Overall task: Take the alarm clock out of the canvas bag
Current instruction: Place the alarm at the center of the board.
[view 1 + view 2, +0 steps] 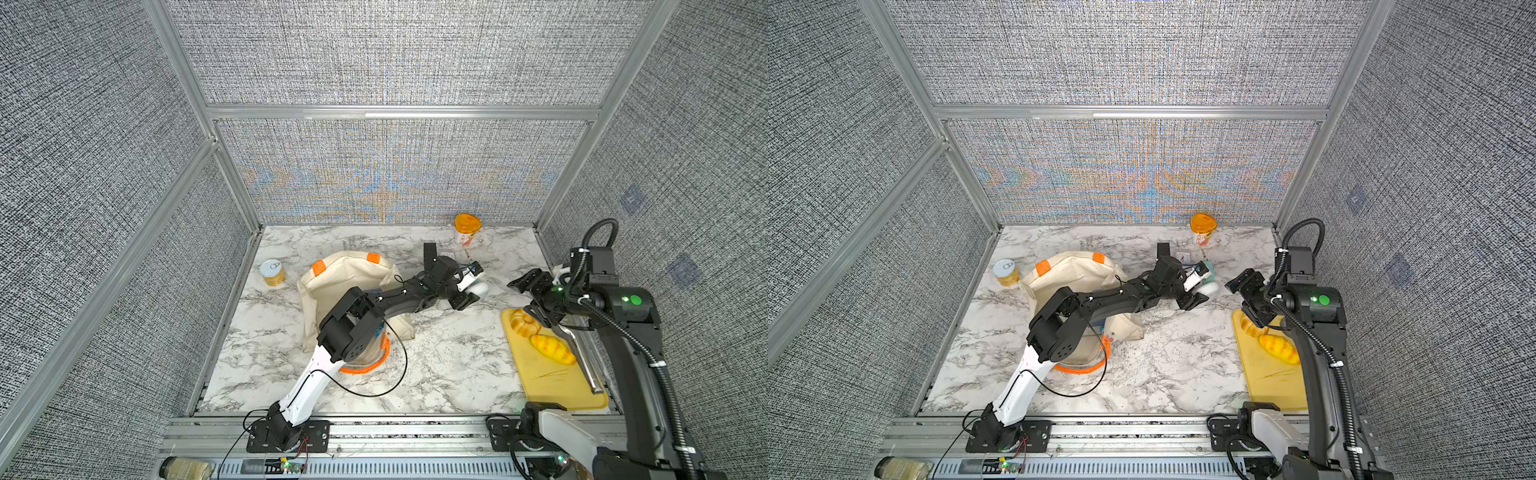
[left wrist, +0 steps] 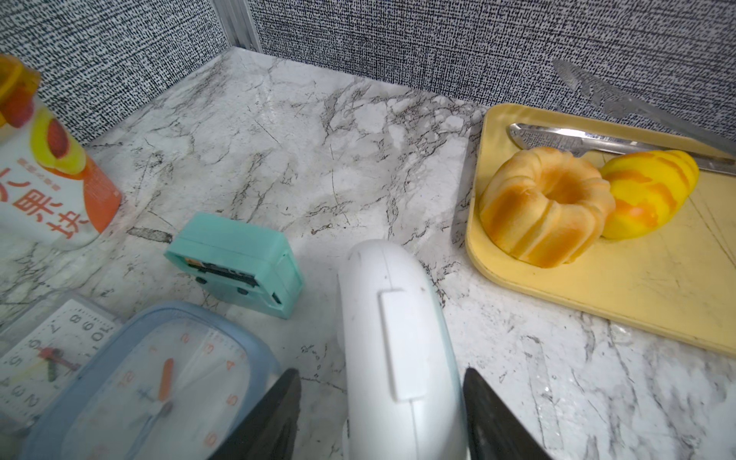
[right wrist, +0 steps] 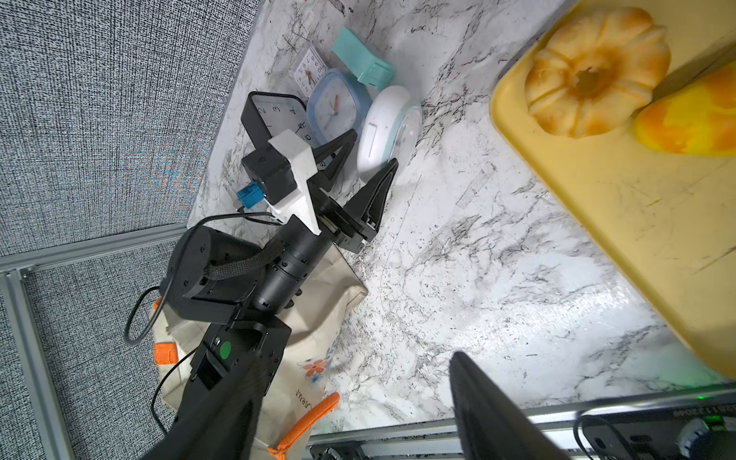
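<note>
White alarm clock (image 2: pixel 398 318) stands on the counter (image 1: pixel 436 353), right of the canvas bag (image 1: pixel 328 278): removal apparently done. Left jaws parted astride it; right jaws open, empty.

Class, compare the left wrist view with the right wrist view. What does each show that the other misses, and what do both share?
Left wrist only: the printed cup with its orange lid.
Right wrist only: the bag, the black clock and the left arm seen from outside.
Both: the white clock, blue clock, teal clock, small clock, ring cake, yellow bread and tray.
</note>
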`<state>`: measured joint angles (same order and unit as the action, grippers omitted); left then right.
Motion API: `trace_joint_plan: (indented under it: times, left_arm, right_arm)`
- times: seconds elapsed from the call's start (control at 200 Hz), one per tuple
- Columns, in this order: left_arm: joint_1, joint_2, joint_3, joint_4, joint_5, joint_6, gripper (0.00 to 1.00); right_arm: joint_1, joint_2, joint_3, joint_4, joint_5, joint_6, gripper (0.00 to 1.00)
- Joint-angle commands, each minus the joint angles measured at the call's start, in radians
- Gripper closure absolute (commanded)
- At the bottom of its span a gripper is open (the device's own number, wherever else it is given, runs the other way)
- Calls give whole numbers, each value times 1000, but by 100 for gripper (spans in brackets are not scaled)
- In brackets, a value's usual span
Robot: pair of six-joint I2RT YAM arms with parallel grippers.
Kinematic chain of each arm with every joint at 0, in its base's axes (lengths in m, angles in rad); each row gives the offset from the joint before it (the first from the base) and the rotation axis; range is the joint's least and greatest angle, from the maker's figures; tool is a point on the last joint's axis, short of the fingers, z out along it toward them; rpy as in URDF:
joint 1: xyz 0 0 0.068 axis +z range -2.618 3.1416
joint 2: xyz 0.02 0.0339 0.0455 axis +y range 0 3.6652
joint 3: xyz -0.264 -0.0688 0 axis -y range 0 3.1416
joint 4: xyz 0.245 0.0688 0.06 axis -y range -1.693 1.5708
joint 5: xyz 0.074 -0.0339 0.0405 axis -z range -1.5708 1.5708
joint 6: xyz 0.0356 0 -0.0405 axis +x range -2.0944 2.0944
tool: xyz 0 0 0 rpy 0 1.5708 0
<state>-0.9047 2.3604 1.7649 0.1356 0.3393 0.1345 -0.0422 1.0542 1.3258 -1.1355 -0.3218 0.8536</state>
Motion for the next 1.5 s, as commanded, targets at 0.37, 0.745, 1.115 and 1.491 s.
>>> trace_joint_plan:
  times: [0.37, 0.745, 1.115, 1.491]
  left_arm:
    - [6, -4, 17, 7, -14, 25, 30]
    - [9, -23, 18, 22, -48, 41, 27]
    - [11, -96, 57, 28, -71, 101, 23]
    - [10, -402, 263, -32, -451, 204, 11]
  right_arm:
    - [1, -8, -5, 3, 0, 9, 24]
    - [1, -15, -8, 7, -5, 13, 23]
    - [1, -34, 2, 12, -10, 14, 24]
    - [36, -18, 276, 174, -91, -62, 24]
